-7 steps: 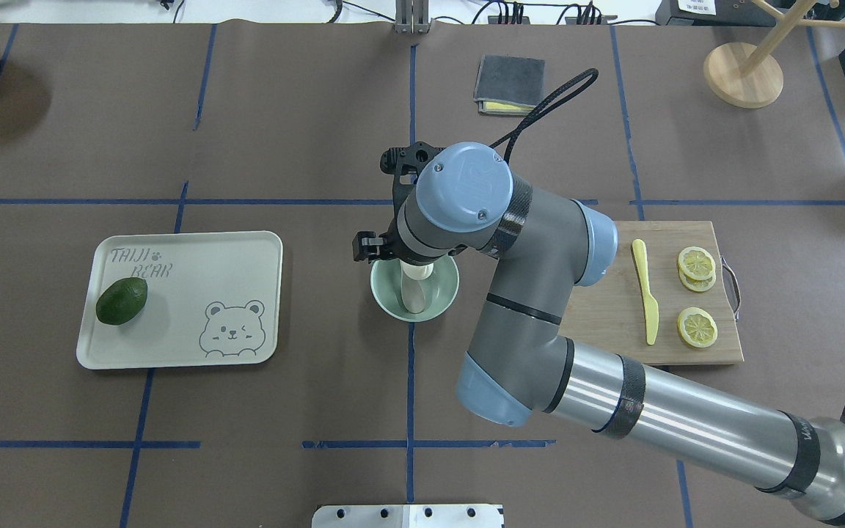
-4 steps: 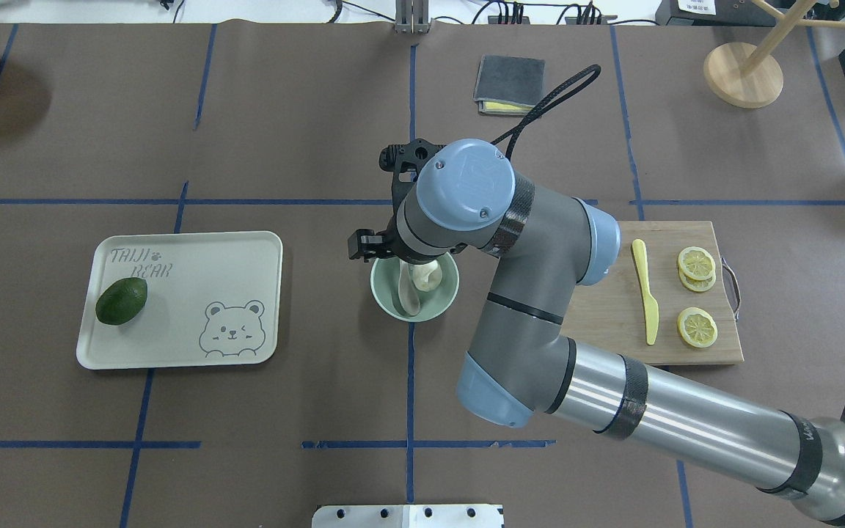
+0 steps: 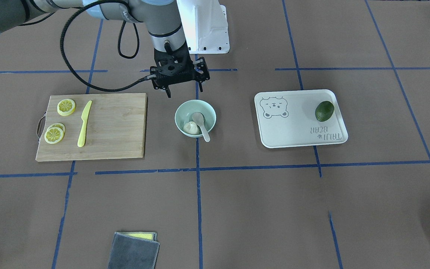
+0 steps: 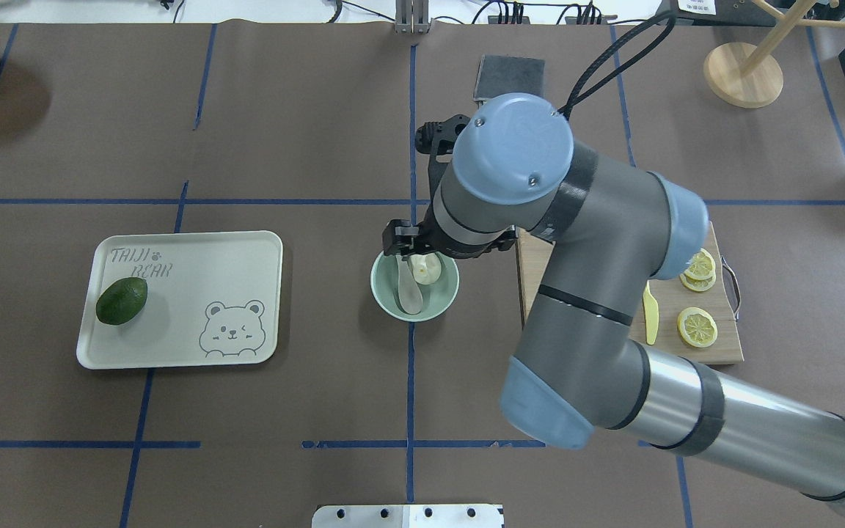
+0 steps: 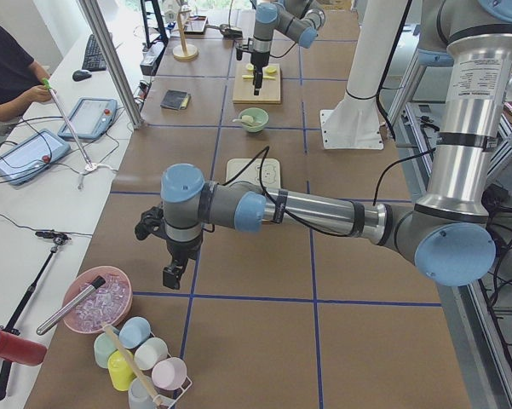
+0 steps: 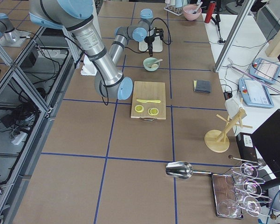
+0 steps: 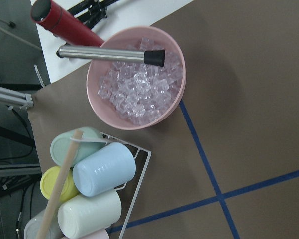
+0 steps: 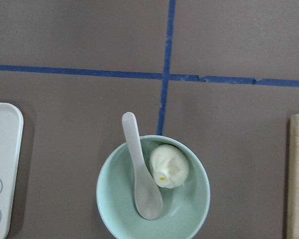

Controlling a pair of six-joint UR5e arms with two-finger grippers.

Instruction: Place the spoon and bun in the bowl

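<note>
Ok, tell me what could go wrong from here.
1. The spoon lies in the bowl with its handle jutting past the rim. Any knock to that handle could lever it out.
2. The right gripper hangs open well above the level of the bowl's rim. A low sideways move might clip the rim and slide or tip the bowl, spilling the bun that lies beside the spoon.

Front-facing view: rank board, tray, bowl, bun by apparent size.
1. board
2. tray, slightly smaller than the board
3. bowl
4. bun
</note>
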